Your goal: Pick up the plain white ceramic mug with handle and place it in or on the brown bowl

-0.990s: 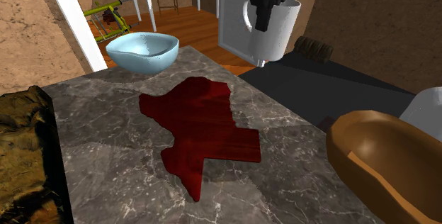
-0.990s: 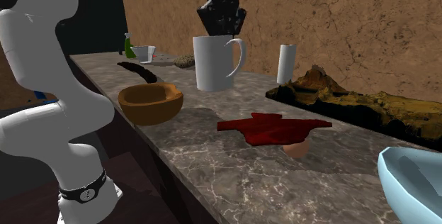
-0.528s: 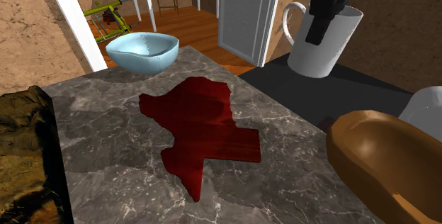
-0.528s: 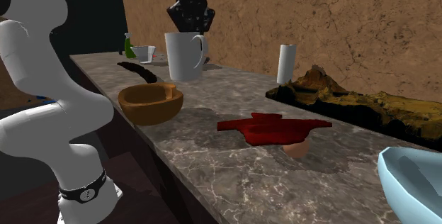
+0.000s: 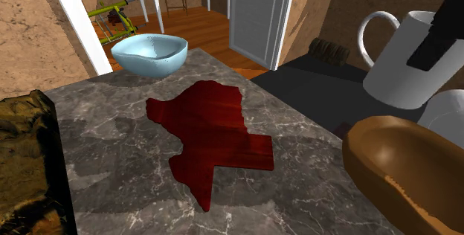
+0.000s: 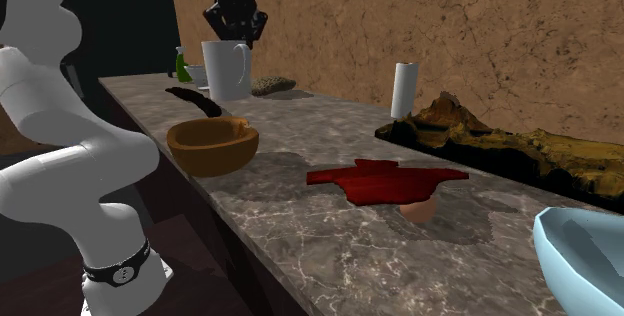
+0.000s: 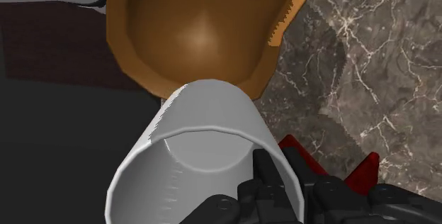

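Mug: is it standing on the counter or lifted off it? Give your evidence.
Lifted. The mug hangs in the jaws, clear of the counter, over the bowl.

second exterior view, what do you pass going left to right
arm → brown bowl → red cloth → blue bowl; the mug overlaps the brown bowl's span, so it's left out

white mug [image 6: 227,69], 1 handle, upright, in air, clear of surface, above rim of brown bowl [image 6: 212,144]; bowl empty, open side up.
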`<state>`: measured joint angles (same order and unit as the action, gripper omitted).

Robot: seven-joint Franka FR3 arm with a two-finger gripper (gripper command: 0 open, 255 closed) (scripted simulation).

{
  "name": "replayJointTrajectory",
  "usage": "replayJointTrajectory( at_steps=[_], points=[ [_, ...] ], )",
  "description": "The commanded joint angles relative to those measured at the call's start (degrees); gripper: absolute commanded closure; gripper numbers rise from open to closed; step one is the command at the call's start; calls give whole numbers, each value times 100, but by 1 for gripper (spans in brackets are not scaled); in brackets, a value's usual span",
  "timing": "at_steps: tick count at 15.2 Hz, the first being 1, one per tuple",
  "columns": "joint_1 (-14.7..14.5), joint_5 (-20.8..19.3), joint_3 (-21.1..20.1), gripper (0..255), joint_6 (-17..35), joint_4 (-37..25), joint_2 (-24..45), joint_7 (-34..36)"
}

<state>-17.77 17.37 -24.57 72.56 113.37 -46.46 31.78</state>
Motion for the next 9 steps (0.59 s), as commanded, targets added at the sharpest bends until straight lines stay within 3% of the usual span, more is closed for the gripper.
replayJointTrajectory(
  at_steps=[1,5,9],
  points=[
    [-119,119,3,255,-206,99,-319,125],
    [-305,346,-45,255,-579,143,-784,408],
    [-358,410,-90,255,-355,578,-998,365]
  ],
)
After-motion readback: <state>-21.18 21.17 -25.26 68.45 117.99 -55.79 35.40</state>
